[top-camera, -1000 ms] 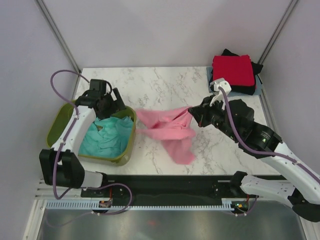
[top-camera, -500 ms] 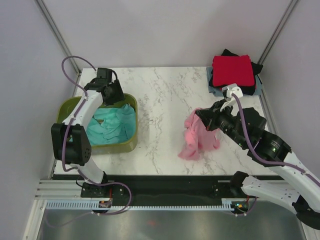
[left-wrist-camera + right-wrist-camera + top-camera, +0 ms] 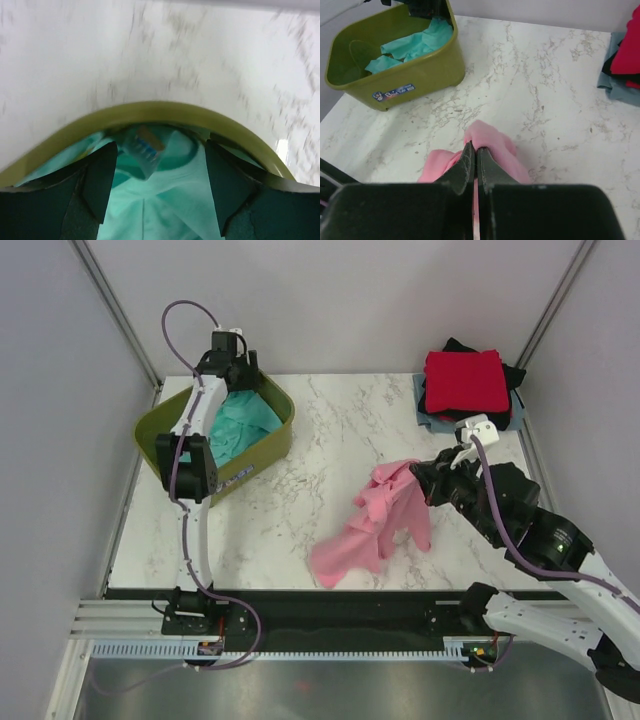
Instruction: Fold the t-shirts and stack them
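My right gripper [image 3: 420,476] [image 3: 476,150] is shut on a fold of the pink t-shirt [image 3: 375,522] [image 3: 496,140]. The shirt hangs from it and trails down-left onto the marble. A teal t-shirt [image 3: 236,420] [image 3: 170,200] [image 3: 415,45] lies crumpled in the olive tub [image 3: 256,454] [image 3: 150,107] [image 3: 410,70], which sits tilted at the back left. My left gripper [image 3: 233,367] [image 3: 160,185] reaches inside the tub by its far rim, jaws wide apart over the teal cloth. A folded red t-shirt [image 3: 462,380] tops a stack on black [image 3: 500,418] and grey-blue [image 3: 428,420] ones at the back right.
The table's back edge meets the wall just behind the tub. Metal frame posts [image 3: 115,310] rise at both back corners. The left arm [image 3: 188,465] stretches along the left side of the table. The right arm's body [image 3: 520,530] lies over the near right.
The tub has slid from the near left to the back left with my left arm stretching after it. My right gripper has carried the pink shirt rightward, and its tail now trails out down-left.
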`<state>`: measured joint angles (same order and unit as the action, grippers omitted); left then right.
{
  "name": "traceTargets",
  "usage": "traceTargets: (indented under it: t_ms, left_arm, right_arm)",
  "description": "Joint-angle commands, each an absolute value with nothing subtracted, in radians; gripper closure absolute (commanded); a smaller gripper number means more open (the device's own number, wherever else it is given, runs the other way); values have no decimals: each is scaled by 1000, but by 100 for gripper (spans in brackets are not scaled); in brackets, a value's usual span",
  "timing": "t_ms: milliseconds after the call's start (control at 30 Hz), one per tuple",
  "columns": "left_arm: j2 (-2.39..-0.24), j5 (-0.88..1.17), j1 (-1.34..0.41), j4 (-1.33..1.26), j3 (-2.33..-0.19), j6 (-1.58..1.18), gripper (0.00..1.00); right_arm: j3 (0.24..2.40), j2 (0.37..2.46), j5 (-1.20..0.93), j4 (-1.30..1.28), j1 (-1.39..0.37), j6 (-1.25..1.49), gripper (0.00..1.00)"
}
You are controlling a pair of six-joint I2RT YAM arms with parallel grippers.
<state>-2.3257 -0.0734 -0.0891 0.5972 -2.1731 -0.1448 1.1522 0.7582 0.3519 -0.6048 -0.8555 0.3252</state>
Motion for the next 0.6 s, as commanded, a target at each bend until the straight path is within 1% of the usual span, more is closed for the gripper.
traceTargets:
  t_ms: [0,67,100,167,200,300,333,367,467,533,567]
  left_arm:
    - [-2463,49,-119,584,-2446,-34,20]
    - [-2508,96,-152,569,-2532,-46,18]
    - [-2528,135,-194,554,-2543,-46,16]
    - [-2534,190,-242,476,-2530,-40,13]
    - [-2543,225,-297,448,-2530,-37,9]
    - [-2557,317,-401,338,-2534,-2,4]
    - [-2562,339,-426,313,-2536,32,0]
    - [-2562,350,-451,283,-2539,70,0]
    - [-2516,289,-552,201,-2537,135,0]
    - [-2468,237,-568,204,-2534,138,0]
    - [-2410,209,-571,209,-2513,130,0]
  right_arm:
    - [1166,768,465,-589,-854,266,100]
    - [1160,801,485,-583,-854,250,100]
    - [1155,811,494,-568,-854,242,100]
    - [1143,837,526,-546,-856,224,100]
    - [1138,842,531,-525,-856,222,100]
    - [1140,868,531,-503,-854,222,100]
    - [1144,870,528,-503,-856,227,100]
    - [1143,871,520,-505,-856,239,100]
    - [1138,855,503,-515,-854,279,100]
    - [1135,841,494,-525,-856,299,100]
    - [1135,825,488,-531,-854,310,100]
